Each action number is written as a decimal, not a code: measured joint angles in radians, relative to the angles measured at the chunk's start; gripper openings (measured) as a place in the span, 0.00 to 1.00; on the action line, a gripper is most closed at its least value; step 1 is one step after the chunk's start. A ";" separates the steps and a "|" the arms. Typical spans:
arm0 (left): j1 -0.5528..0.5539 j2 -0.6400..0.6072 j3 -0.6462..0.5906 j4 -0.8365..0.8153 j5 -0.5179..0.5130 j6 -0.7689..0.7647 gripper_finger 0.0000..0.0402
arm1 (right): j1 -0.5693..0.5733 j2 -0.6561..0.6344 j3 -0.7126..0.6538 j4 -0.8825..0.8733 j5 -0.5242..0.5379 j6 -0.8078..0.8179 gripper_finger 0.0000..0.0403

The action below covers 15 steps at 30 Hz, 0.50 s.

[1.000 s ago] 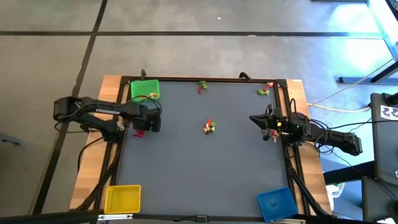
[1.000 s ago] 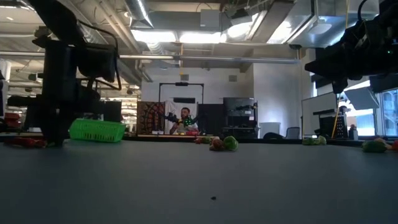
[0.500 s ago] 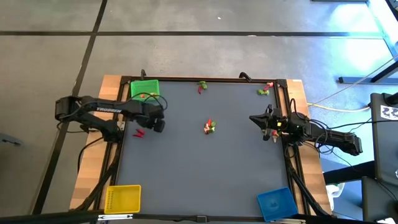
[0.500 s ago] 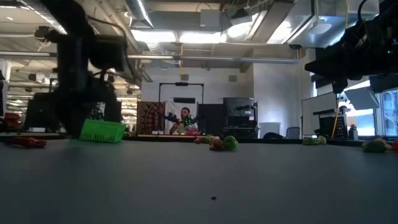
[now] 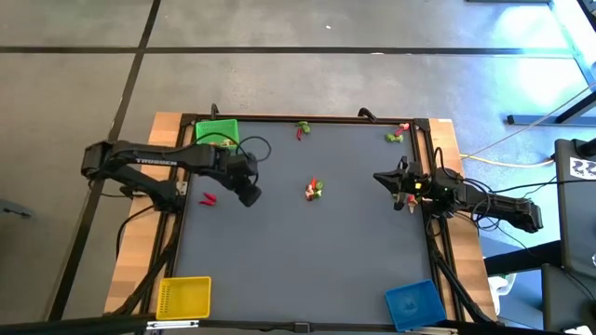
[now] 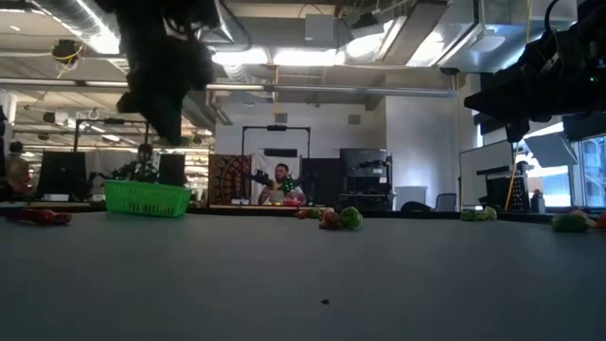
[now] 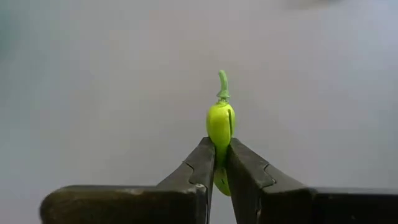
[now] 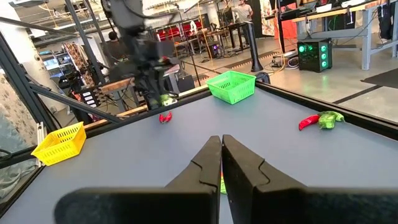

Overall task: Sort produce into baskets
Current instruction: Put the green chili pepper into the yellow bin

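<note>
Since a second ago my left gripper (image 5: 250, 194) has swung right, away from the red pieces (image 5: 209, 198), pinching a green pepper (image 7: 221, 124) by its lower end (thin hold); it could slip before a basket (image 5: 215, 133).

4 cameras watch this table (image 5: 307, 251). 1 hangs overhead, facing straight down on the whole top and both arms. 1 sits at table-top level, looking across into the room beyond. 1 rides each wrist: the left gripper (image 7: 219, 163) fills its close view over bare tabletop, while the right gripper (image 8: 221, 163) faces across the table, sharing the green basket (image 8: 232, 86) with the overhead and low views.
</note>
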 joint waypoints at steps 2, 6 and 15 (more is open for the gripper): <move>-0.040 0.000 0.023 0.000 0.004 0.011 0.08 | 0.000 0.000 0.000 0.000 0.000 0.000 0.04; -0.122 0.000 0.048 0.001 0.006 0.017 0.08 | 0.000 0.000 0.000 0.000 0.000 0.000 0.04; -0.292 0.000 0.048 0.004 0.075 -0.093 0.08 | 0.000 0.000 0.000 0.000 0.000 0.000 0.04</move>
